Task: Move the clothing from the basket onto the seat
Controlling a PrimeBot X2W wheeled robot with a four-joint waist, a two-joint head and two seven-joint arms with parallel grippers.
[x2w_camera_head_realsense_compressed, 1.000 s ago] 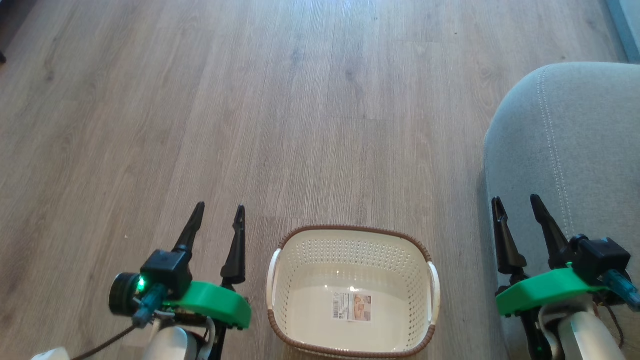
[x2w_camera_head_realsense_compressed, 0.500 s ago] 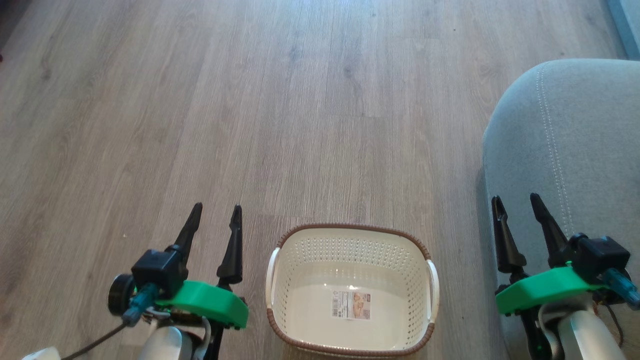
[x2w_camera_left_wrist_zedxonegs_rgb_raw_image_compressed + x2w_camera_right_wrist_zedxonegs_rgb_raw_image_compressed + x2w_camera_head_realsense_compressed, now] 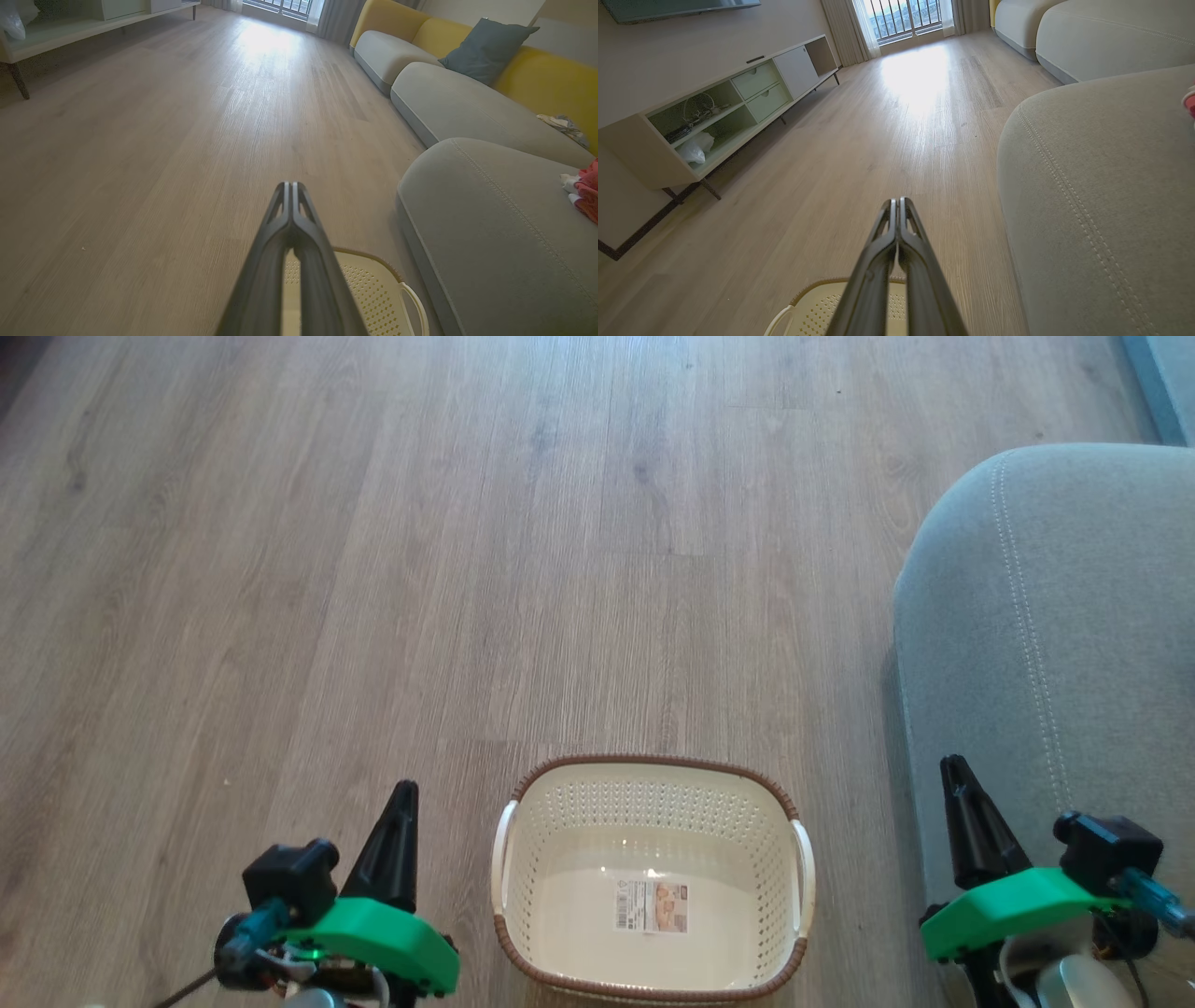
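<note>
Meanwhile, left pincer [image 3: 403, 800] and right pincer [image 3: 958, 782] are hanging closed, basket [image 3: 653, 763] between them; clothing [image 3: 587, 192], likely soft and light, is lying on the seat [image 3: 1074, 616], best pinched at a fold.

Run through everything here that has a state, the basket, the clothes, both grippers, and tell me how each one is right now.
basket: upright on the floor, no clothing inside.
clothing: red, lying on the seat, partly cut off by the view's edge.
left gripper: shut, holding nothing.
right gripper: shut, holding nothing.
</note>
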